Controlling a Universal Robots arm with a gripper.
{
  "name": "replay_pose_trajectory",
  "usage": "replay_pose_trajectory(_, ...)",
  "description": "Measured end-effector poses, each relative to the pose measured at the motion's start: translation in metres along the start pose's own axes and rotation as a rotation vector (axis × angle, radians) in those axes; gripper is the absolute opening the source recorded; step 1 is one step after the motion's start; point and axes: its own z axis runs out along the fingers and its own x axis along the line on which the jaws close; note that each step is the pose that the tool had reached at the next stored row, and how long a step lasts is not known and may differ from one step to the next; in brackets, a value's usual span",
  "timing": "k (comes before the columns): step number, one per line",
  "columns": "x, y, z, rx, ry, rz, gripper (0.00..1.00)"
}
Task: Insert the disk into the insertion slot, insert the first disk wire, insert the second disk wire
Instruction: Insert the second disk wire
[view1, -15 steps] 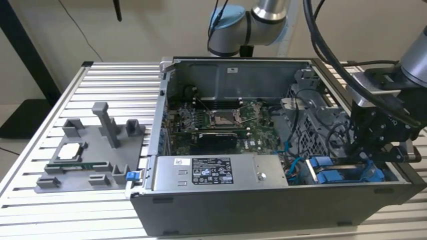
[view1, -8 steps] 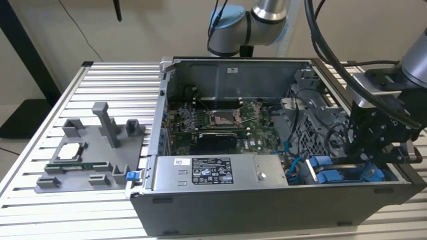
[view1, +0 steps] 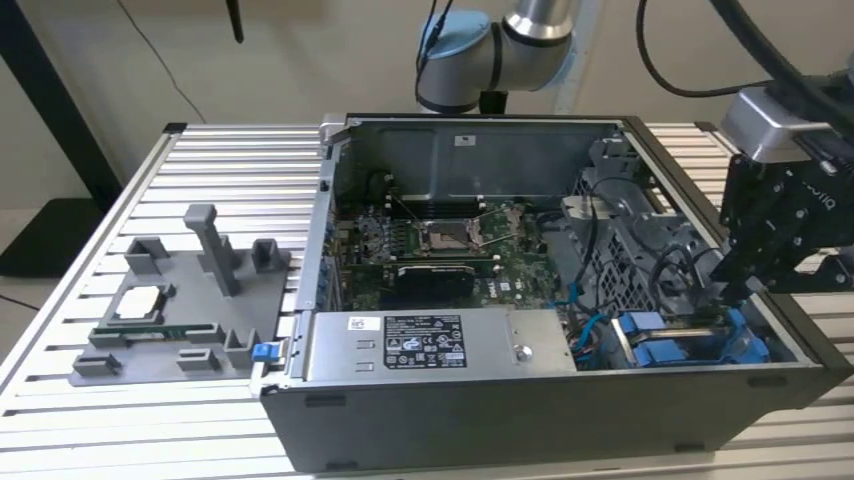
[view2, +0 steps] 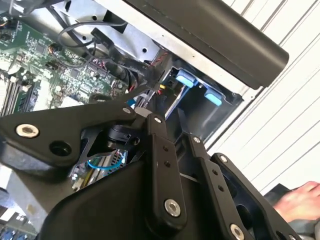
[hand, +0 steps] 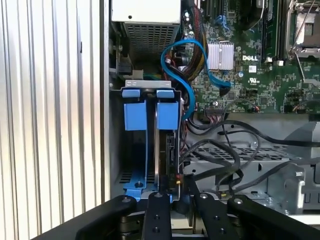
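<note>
The open computer case (view1: 534, 420) stands on a slatted table. In its corner at the exterior view's right is the insertion slot (view1: 638, 352) (hand: 116, 150), a grey bay with blue rails and tabs (view2: 184, 79). The disk (hand: 166, 145) (view1: 697, 322) stands on edge inside the bay, its blue carrier tab beside a second blue tab. My gripper (view1: 731, 292) (hand: 177, 197) reaches down over the disk's near end, and its fingers (hand: 156, 200) are open, not shut on the disk. A blue cable (hand: 186, 60) loops from beside the bay to the board. Which cables are the disk wires I cannot tell.
Black cables (hand: 225, 150) lie over the grey cage next to the bay. The power-supply box (view1: 427, 345) fills the case's front, with the motherboard and socket (view1: 447, 235) behind it. A grey fixture tray (view1: 187, 310) sits at the exterior view's left. A hand (view2: 300, 199) rests outside the case.
</note>
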Motion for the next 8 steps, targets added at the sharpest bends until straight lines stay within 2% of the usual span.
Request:
replay_pose_trajectory(2,-0.0006,0.0,-0.0053,0.0,-0.0002,0.0,1.0)
replay_pose_trajectory(4,-0.0018,0.0,-0.0074,0.0024,-0.0004,0.0,1.0)
replay_pose_trajectory(6,-0.0036,0.0001,-0.0081,0.0111,-0.0023,-0.001,1.0)
replay_pose_trajectory(8,-0.0054,0.0001,-0.0079,0.0247,-0.0102,-0.002,1.0)
